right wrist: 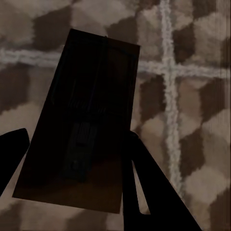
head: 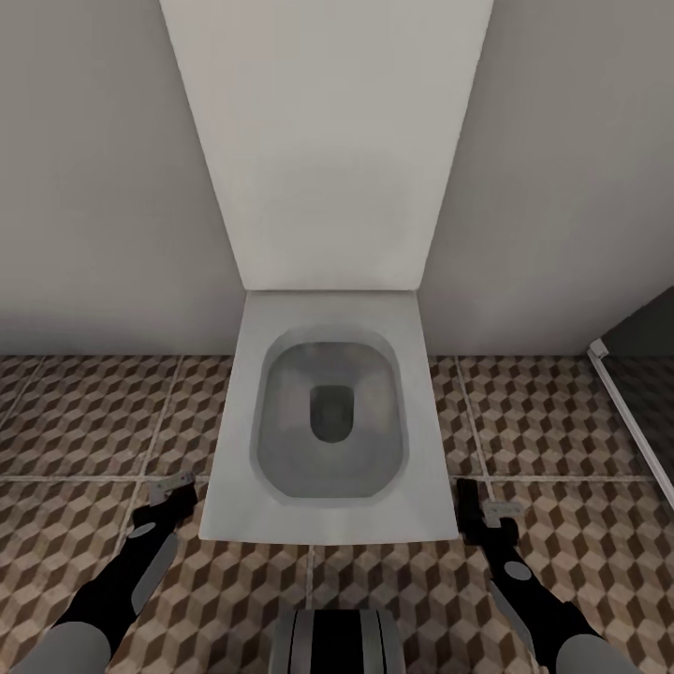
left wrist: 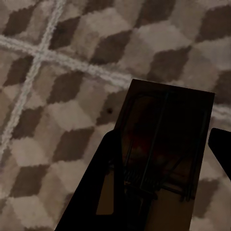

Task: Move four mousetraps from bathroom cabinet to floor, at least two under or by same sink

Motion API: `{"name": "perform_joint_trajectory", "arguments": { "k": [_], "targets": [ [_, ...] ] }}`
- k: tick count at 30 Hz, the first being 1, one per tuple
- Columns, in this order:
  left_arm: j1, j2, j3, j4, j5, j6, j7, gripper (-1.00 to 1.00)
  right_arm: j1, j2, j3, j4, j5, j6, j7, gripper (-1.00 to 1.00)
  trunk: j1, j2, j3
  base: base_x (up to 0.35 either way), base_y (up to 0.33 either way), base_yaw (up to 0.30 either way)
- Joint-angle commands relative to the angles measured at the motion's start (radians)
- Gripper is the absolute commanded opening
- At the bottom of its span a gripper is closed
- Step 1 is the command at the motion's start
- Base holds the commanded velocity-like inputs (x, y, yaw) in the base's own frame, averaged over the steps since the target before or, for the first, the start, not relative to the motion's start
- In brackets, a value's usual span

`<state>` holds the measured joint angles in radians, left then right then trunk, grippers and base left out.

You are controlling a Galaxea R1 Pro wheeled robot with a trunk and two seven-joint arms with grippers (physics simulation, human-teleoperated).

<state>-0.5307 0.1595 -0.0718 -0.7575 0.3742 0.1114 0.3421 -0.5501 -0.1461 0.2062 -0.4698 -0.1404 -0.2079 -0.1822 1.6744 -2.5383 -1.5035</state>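
Two mousetraps are in my grippers. In the left wrist view, a dark-brown mousetrap [left wrist: 166, 139] with thin metal wires sits between the fingers of my left gripper [left wrist: 163, 159], above the bathroom floor [left wrist: 72, 72]. My right gripper [right wrist: 77, 149] is shut on another dark mousetrap [right wrist: 89, 115]. The head view shows my left gripper [head: 173, 491] low at the toilet's left corner and my right gripper [head: 476, 505] at its right corner, both over the cube-patterned bathroom floor [head: 84, 412]. The cabinet and the bathroom sink are out of view.
A white toilet [head: 323, 505] with its lid raised against the grey wall stands straight ahead between my arms. A dark panel with a white frame [head: 637, 412] runs along the right. Open tiles lie to either side of the toilet.
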Motion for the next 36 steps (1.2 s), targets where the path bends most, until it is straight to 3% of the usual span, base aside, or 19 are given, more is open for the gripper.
{"name": "perform_joint_trajectory", "arguments": {
  "k": [1,4,8,25,32,36],
  "targets": [
    [0.000,0.002,-0.006,-0.002,0.007,0.004,0.011,-1.00,-0.001,-0.001,0.009,0.000,-0.009,-0.004,-0.029,-1.00,0.000,0.000,-0.001,0.000,0.000,0.000],
    [0.000,0.004,-0.006,-0.002,0.006,0.003,0.017,-1.00,-0.001,-0.001,0.010,0.000,-0.004,-0.004,-0.084,-1.00,0.000,0.000,-0.001,0.000,0.000,0.000],
    [0.000,0.003,-0.006,-0.002,0.006,0.002,0.019,-1.00,-0.001,-0.001,0.013,0.000,-0.001,-0.004,-0.101,-1.00,0.000,0.000,-0.001,0.000,0.000,0.000],
    [-0.001,-0.002,-0.006,-0.006,0.009,0.002,0.079,-1.00,-0.001,0.000,0.015,0.000,0.001,-0.004,-0.106,-1.00,0.000,0.000,-0.001,0.000,0.000,0.000],
    [0.000,-0.011,-0.012,-0.014,0.011,-0.005,0.167,-1.00,-0.001,0.000,0.016,0.000,0.001,-0.004,-0.105,-1.00,0.000,0.000,-0.001,0.000,0.000,0.000],
    [0.000,-0.012,-0.028,-0.015,0.011,-0.010,0.181,-1.00,-0.001,0.000,0.016,0.000,0.000,-0.004,-0.105,-1.00,0.000,0.000,-0.001,0.000,0.000,0.000]
  ]
}}
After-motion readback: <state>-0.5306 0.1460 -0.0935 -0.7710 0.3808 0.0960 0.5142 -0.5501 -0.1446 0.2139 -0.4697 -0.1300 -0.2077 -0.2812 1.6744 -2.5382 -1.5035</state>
